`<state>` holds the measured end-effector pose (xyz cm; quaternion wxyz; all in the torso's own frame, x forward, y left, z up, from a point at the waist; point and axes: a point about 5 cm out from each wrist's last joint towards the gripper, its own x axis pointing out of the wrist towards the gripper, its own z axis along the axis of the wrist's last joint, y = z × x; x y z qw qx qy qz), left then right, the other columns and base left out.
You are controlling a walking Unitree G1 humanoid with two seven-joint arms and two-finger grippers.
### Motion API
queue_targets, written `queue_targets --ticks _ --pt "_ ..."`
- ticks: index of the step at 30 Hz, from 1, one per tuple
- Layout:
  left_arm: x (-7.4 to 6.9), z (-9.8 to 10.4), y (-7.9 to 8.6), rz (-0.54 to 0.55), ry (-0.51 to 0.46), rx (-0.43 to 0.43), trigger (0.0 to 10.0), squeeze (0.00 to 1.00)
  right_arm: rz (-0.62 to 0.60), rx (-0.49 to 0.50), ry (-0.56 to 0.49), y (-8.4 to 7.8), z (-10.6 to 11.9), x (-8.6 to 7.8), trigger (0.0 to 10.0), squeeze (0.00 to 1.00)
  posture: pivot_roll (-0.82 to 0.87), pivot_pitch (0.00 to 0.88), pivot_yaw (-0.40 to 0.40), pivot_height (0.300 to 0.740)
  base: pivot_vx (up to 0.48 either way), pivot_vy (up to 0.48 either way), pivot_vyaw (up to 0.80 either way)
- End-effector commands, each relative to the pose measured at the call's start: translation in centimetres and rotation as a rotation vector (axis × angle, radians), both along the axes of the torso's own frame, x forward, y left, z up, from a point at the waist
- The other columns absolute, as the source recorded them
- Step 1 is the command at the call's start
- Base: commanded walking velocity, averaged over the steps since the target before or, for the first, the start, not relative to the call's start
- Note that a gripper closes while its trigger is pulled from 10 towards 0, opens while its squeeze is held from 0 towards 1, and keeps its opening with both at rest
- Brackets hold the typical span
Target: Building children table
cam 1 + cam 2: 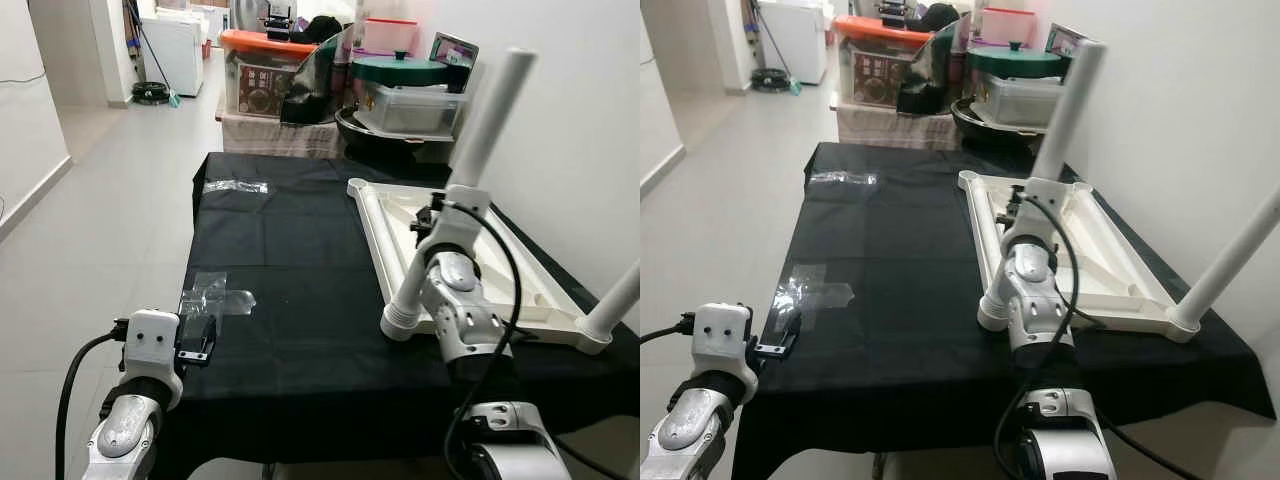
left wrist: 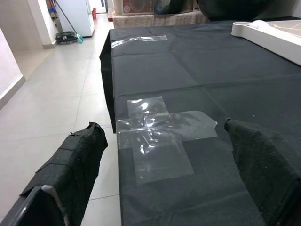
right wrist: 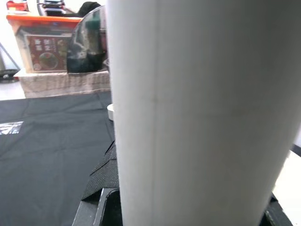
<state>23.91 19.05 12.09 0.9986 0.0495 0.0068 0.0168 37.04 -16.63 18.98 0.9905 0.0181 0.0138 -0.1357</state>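
A white children's tabletop [image 1: 520,270] lies upside down on the right half of a table under a black cloth [image 1: 290,250]. One white leg [image 1: 622,296] stands at its near right corner. My right gripper [image 1: 438,214] is shut on a second white leg [image 1: 488,125]. That leg tilts away to the right, and its ribbed lower end [image 1: 399,322] rests at the tabletop's near left corner. In the right wrist view the leg [image 3: 197,108] stands between the black fingers [image 3: 101,188]. My left gripper [image 1: 197,340] is open and holds nothing at the cloth's front left edge.
Clear tape patches [image 2: 160,134] lie on the cloth in front of the left gripper, and another patch [image 1: 236,186] lies at the far left. Storage boxes and pots [image 1: 400,90] crowd the space behind the table. A wall runs along the right; tiled floor [image 1: 110,220] lies to the left.
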Motion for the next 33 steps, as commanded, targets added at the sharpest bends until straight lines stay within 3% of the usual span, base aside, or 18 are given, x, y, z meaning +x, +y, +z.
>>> queue_targets --ticks 1,5,12,15,17,18,20,21,23,24,26,27,29,30,33 --pt "0.1 -0.3 -0.1 -0.002 0.014 0.004 10.0 0.0 -0.022 -0.027 0.321 -1.1 -7.3 -1.5 10.0 0.0 0.06 0.0 -0.096 0.74 0.0 0.0 0.0" --pt "0.0 -0.4 -0.1 -0.003 0.017 0.004 10.0 0.0 0.044 -0.016 0.339 -0.5 -7.3 -1.0 10.0 0.0 0.06 0.0 -0.097 0.74 0.0 0.0 0.0" --pt "0.0 -0.5 -0.1 -0.004 0.021 0.005 10.0 0.0 0.052 -0.002 0.346 -0.6 -7.5 -1.1 10.0 0.0 0.06 0.0 -0.097 0.74 0.0 0.0 0.0" --pt "0.0 -0.5 -0.1 -0.005 0.022 0.005 10.0 0.0 0.082 0.056 0.32 -0.3 -7.5 -1.1 10.0 0.0 0.06 0.0 -0.094 0.74 0.0 0.0 0.0" --pt "0.0 -0.6 -0.1 -0.008 0.025 0.002 10.0 0.0 0.226 0.108 0.248 0.9 -6.8 -0.9 10.0 0.0 0.06 0.0 -0.09 0.74 0.0 0.0 0.0" --pt "0.0 -0.6 -0.1 -0.008 0.025 0.002 10.0 0.0 0.226 0.108 0.248 0.9 -6.8 -0.9 10.0 0.0 0.06 0.0 -0.09 0.74 0.0 0.0 0.0" --pt "0.0 -0.6 -0.1 -0.012 0.027 0.001 10.0 0.0 0.527 0.18 0.175 3.3 -5.9 -1.2 10.0 0.0 0.05 0.0 -0.087 0.74 0.0 0.0 0.0" --pt "0.0 -0.6 -0.1 -0.012 0.027 0.001 10.0 0.0 0.527 0.18 0.175 3.3 -5.9 -1.2 10.0 0.0 0.05 0.0 -0.087 0.74 0.0 0.0 0.0" --pt "0.1 -0.6 -0.1 -0.015 0.029 -0.001 10.0 0.0 0.766 0.189 0.139 4.7 -5.5 -2.1 10.0 0.0 0.05 0.0 -0.087 0.74 0.0 0.0 0.0" --pt "0.1 -0.6 -0.1 -0.015 0.029 -0.001 10.0 0.0 0.766 0.189 0.139 4.7 -5.5 -2.1 10.0 0.0 0.05 0.0 -0.087 0.74 0.0 0.0 0.0" --pt "0.2 -0.6 -0.2 -0.017 0.029 -0.006 10.0 0.0 0.969 0.142 0.172 5.4 -5.8 -3.2 10.0 0.0 0.05 0.0 -0.087 0.74 0.0 0.0 0.0" --pt "0.2 -0.6 -0.2 -0.017 0.029 -0.006 10.0 0.0 0.969 0.142 0.172 5.4 -5.8 -3.2 10.0 0.0 0.05 0.0 -0.087 0.74 0.0 0.0 0.0" --pt "0.3 -0.7 -0.2 -0.021 0.032 -0.009 10.0 0.0 1.15 0.111 0.211 6.0 -5.9 -4.2 10.0 0.0 0.06 0.0 -0.092 0.74 0.0 0.0 0.0" --pt "0.3 -0.7 -0.2 -0.021 0.032 -0.009 10.0 0.0 1.15 0.111 0.211 6.0 -5.9 -4.2 10.0 0.0 0.06 0.0 -0.092 0.74 0.0 0.0 0.0" --pt "0.2 -0.7 -0.3 -0.026 0.037 -0.01 10.0 0.0 1.324 0.086 0.251 6.5 -5.7 -5.2 10.0 0.0 0.06 0.0 -0.098 0.74 0.0 0.0 0.0"
